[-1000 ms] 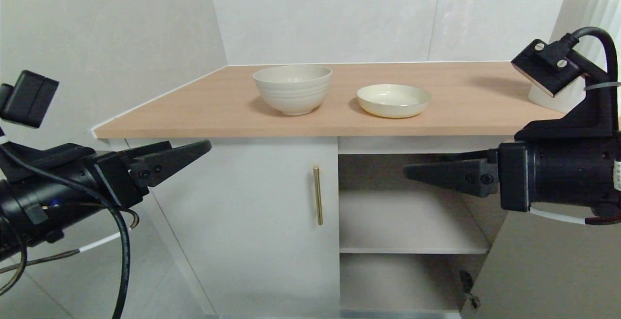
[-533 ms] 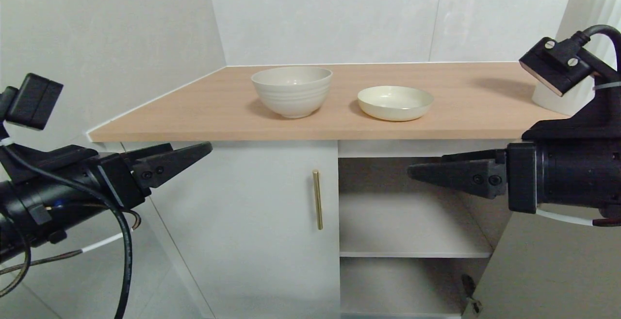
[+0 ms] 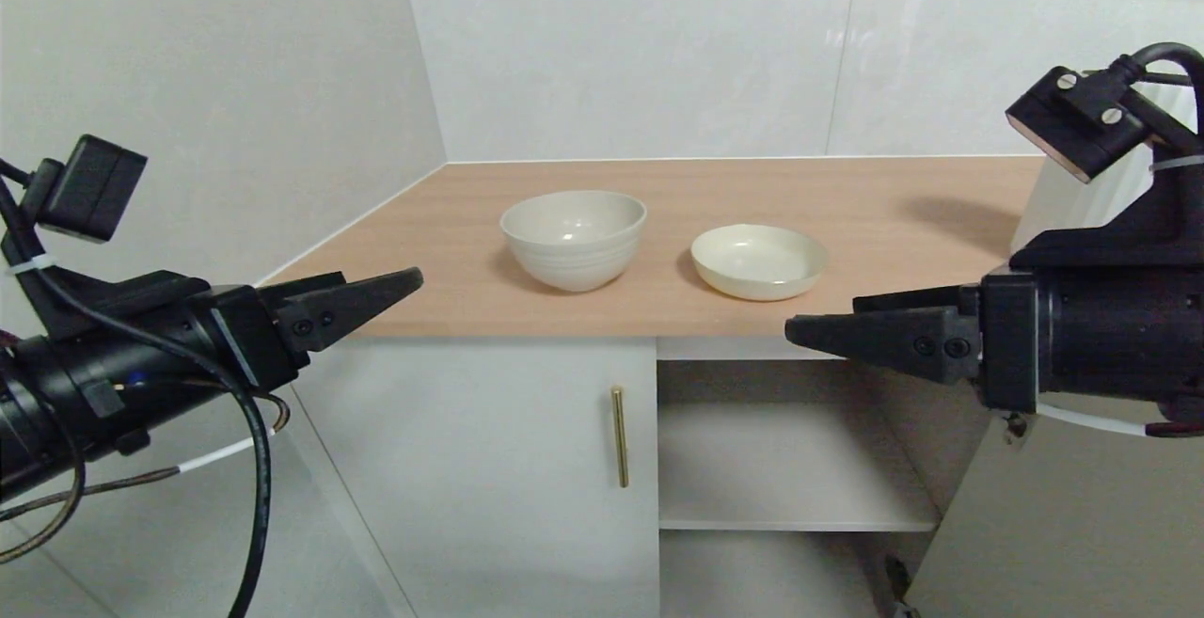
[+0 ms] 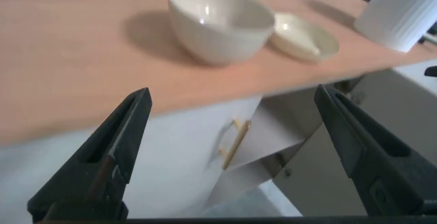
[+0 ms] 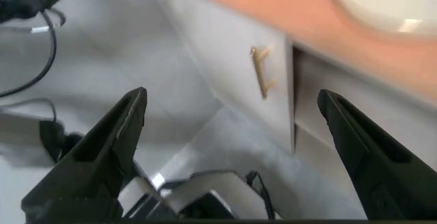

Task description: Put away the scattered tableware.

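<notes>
- Bowl (image 3: 574, 240): pale, ribbed and deep. It stands upright at the centre of the head view, on the wooden countertop (image 3: 442, 270). Nothing is touching it.
- Shallow dish (image 3: 759, 261): cream, just right of the bowl and clear of it, near the counter's front edge.
- Left gripper (image 3: 400, 281): mid-left of the frame, level with the counter edge and well short of the bowl. The left wrist view shows its fingers (image 4: 126, 138) spread wide, with nothing between them.
- Right gripper (image 3: 798, 326): mid-right of the frame, just below the dish and in front of the counter edge. The right wrist view shows its fingers (image 5: 123, 138) spread wide and empty.
- Cabinet: the door with the brass handle (image 3: 619, 436) is shut at lower centre. The compartment to its right is open, with a bare shelf (image 3: 790, 467).
- Step in hand (judged): the approach before the first pick, as both pieces are not yet stowed.
- Next move (judged): raise one gripper above the counter edge and set its fingers astride a rim. The dish is nearest the right gripper, and its low wall allows only a shallow bite.
</notes>
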You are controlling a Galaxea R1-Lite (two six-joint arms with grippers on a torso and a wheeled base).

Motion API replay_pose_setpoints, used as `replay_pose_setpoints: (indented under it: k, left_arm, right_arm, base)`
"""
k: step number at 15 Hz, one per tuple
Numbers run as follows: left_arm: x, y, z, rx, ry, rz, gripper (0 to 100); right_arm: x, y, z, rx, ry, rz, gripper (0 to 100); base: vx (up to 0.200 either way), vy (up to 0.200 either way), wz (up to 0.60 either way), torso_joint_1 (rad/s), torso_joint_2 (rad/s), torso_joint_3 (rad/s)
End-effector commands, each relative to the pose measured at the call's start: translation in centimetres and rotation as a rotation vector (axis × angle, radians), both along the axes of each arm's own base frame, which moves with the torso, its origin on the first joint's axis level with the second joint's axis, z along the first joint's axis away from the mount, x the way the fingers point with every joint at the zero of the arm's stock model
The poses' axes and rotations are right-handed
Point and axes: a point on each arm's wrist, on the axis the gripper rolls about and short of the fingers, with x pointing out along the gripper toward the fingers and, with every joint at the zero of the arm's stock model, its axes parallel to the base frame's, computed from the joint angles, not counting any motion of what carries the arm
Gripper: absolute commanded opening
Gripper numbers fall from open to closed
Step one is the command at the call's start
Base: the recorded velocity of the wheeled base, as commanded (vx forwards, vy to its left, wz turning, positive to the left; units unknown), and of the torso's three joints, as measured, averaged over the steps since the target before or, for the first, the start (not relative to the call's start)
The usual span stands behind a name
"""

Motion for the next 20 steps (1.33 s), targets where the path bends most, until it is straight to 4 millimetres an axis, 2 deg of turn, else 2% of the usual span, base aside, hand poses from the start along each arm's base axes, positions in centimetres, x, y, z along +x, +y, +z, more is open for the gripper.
replay_pose_setpoints:
  k: [1, 2, 3, 7, 10, 12, 14, 16, 17, 20]
  left_arm:
    - [1.5, -0.3, -0.2, 0.005, 0.026, 0.001, 100]
    - [1.8, -0.4, -0.2, 0.006, 0.028, 0.002, 100]
    - [3.1, -0.7, 0.2, 0.006, 0.029, 0.004, 100]
    - [6.4, -1.4, 1.3, 0.038, 0.163, 0.005, 100]
    - [6.7, -1.9, 3.5, 0.07, 0.292, 0.006, 100]
    - [6.8, -3.2, 4.5, 0.047, 0.401, 0.059, 100]
    - [9.1, -5.7, 3.4, -0.006, 0.448, 0.258, 100]
    - [11.9, -8.2, 1.1, 0.007, 0.415, 0.378, 100]
    - [13.1, -9.0, 0.2, -0.019, 0.388, 0.404, 100]
    - [14.7, -10.0, -1.3, -0.045, 0.372, 0.411, 100]
  right_arm:
    - [0.5, 0.4, -0.3, 0.0, -0.001, -0.003, 100]
    - [0.7, 0.5, -0.3, 0.001, -0.002, -0.003, 100]
    - [1.4, 1.0, -0.7, 0.002, -0.004, -0.007, 100]
    - [5.8, 1.8, -1.7, 0.017, -0.03, -0.106, 100]
    - [9.3, 3.2, -1.3, -0.028, 0.09, -0.352, 100]
    - [11.4, 3.7, -1.6, -0.035, 0.168, -0.475, 100]
    - [12.4, 4.1, -2.6, -0.067, 0.164, -0.547, 100]
    - [12.8, 4.3, -3.0, -0.073, 0.16, -0.573, 100]
    - [13.0, 4.0, -2.9, -0.065, 0.154, -0.582, 100]
    - [13.2, 3.7, -2.8, -0.06, 0.153, -0.593, 100]
  base:
    - [0.0, 0.0, 0.0, 0.178, -0.49, -0.3]
    - [0.0, 0.0, 0.0, 0.183, -0.47, -0.29]
    - [0.0, 0.0, 0.0, 0.183, -0.48, -0.29]
    - [0.0, 0.0, 0.0, 0.074, -0.2, -0.123]
    - [0.0, 0.0, 0.0, 0.0, 0.0, 0.0]
    - [0.0, 0.0, 0.0, 0.0, 0.0, 0.0]
    - [0.0, 0.0, 0.0, 0.0, 0.0, 0.0]
    - [0.0, 0.0, 0.0, 0.0, 0.0, 0.0]
    - [0.0, 0.0, 0.0, 0.0, 0.0, 0.0]
    - [0.0, 0.0, 0.0, 0.0, 0.0, 0.0]
